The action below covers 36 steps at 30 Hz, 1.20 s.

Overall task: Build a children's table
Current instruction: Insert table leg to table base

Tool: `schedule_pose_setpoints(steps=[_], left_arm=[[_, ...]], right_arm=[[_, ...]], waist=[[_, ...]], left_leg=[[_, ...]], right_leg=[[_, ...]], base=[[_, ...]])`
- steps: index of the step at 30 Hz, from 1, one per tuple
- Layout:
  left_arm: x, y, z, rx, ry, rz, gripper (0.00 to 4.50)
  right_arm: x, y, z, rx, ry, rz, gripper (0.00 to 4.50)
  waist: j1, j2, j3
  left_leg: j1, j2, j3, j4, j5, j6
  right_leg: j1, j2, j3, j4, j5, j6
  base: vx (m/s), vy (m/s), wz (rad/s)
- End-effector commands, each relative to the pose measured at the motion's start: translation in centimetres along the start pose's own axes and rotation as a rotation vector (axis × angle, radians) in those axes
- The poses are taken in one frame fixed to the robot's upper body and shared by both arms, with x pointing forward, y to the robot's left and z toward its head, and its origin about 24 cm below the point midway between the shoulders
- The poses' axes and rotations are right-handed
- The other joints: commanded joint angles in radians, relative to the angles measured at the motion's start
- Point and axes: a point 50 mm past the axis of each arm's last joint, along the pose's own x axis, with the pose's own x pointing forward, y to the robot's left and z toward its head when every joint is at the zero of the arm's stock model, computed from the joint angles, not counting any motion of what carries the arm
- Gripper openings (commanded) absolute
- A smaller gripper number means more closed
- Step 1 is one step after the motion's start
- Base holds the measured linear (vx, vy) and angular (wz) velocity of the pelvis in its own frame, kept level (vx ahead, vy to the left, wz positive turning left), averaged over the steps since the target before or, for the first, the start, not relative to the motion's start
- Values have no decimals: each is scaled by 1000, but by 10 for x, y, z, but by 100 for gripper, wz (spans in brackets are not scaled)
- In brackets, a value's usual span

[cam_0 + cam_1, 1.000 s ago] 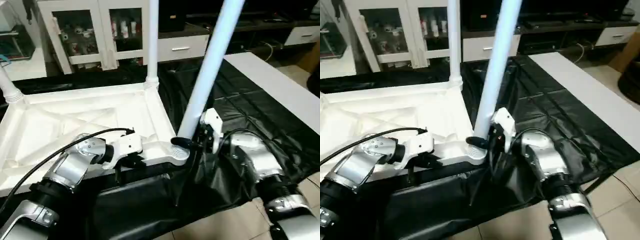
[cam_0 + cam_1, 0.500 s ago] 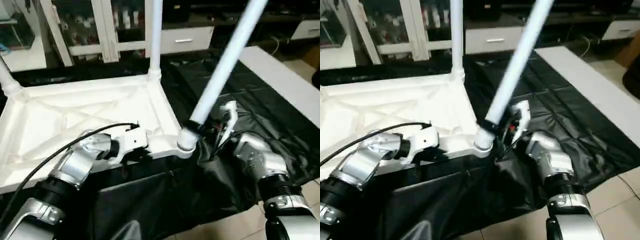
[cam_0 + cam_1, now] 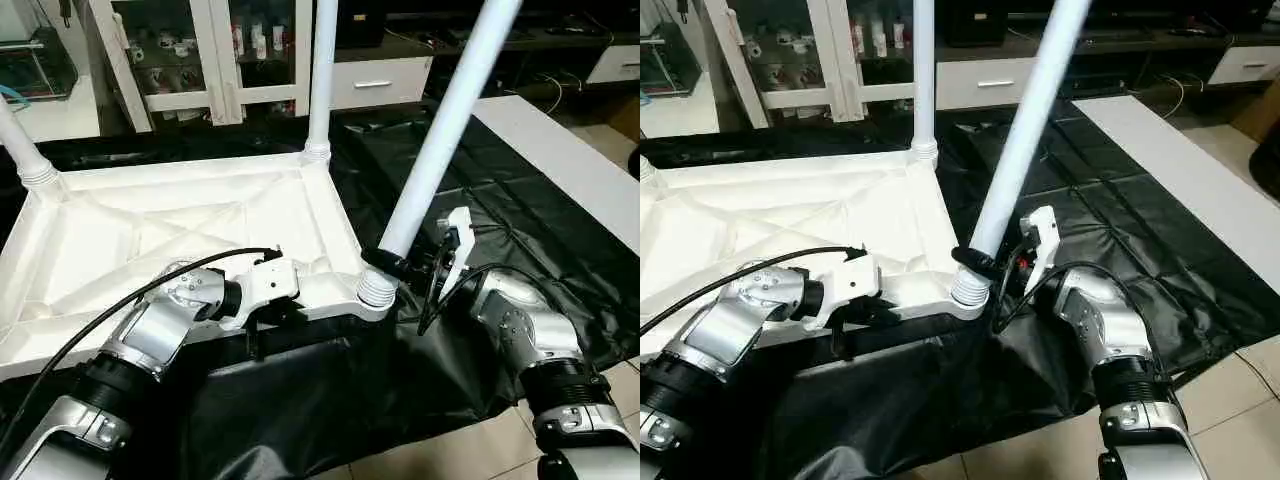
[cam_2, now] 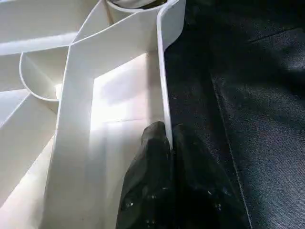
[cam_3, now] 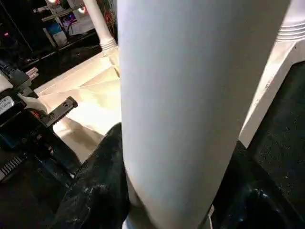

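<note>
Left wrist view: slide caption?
Left claw pinches the upturned tabletop's thin side wall, black cover beside it.

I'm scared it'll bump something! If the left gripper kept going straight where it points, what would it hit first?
Probably the corner socket. The left gripper is pinched on the tabletop's rim, pointing along it.

White tabletop (image 3: 170,215), white legs (image 3: 440,140), seemingly plain black cover (image 3: 520,200).

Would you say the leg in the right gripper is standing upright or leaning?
Leaning. The leg slants away from its corner socket, while the far leg stands straight. The right gripper grips it just above the socket.
</note>
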Motion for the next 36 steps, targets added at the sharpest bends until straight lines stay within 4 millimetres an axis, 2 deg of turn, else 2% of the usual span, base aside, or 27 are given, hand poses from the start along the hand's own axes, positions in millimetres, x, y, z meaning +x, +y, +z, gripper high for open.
schedule_pose_setpoints(steps=[1, 5, 10, 14, 22, 24, 32, 36], left_arm=[[10, -11, 2, 35, 3, -77, 0], [11, -11, 3, 34, 3, -77, 0], [11, -12, 2, 32, 6, -76, 0], [10, -11, 2, 32, 9, -75, 0], [11, -10, 2, 37, 10, -74, 0], [11, -11, 2, 37, 11, -73, 0], [11, -11, 2, 39, 13, -75, 0], [10, -11, 1, 42, 15, -75, 0]], right_arm=[[4, 6, 19, -80, -30, 42, 185], [7, 12, 26, -125, -31, 79, 185], [8, 14, 26, -179, -5, 94, 185], [7, 17, 22, -182, 11, 117, 185], [2, 11, 8, -226, 146, 104, 185], [0, 9, 9, -230, 152, 97, 185], [1, 4, 4, -219, 154, 72, 185], [7, 4, 4, -189, 128, 72, 185]], waist=[[-1, 6, -59], [2, 5, -59], [3, 7, -60], [3, 6, -60], [3, 7, -62], [2, 3, -62], [2, 5, -63], [0, 6, -62]], left_leg=[[34, 67, -28, -62, -79, 52], [34, 66, -27, -59, -67, 73], [35, 66, -28, -59, -78, 61], [34, 66, -29, -58, -81, 64], [33, 64, -29, -54, -68, 69], [33, 64, -29, -53, -71, 72], [33, 65, -29, -51, -66, 80], [33, 65, -29, -52, -87, 70]], right_leg=[[37, -67, 43, -54, 160, -254], [36, -66, 43, -51, 185, -254], [36, -66, 43, -51, 167, -256], [37, -67, 43, -50, 170, -255], [40, -65, 42, -47, 196, -261], [40, -66, 42, -47, 186, -262], [39, -65, 42, -45, 189, -273], [39, -65, 42, -46, 163, -274]], base=[[0, 0, 0], [0, 0, 0], [0, 0, 0], [0, 0, 0], [0, 0, 0], [0, 0, 0], [0, 0, 0], [0, 0, 0]])
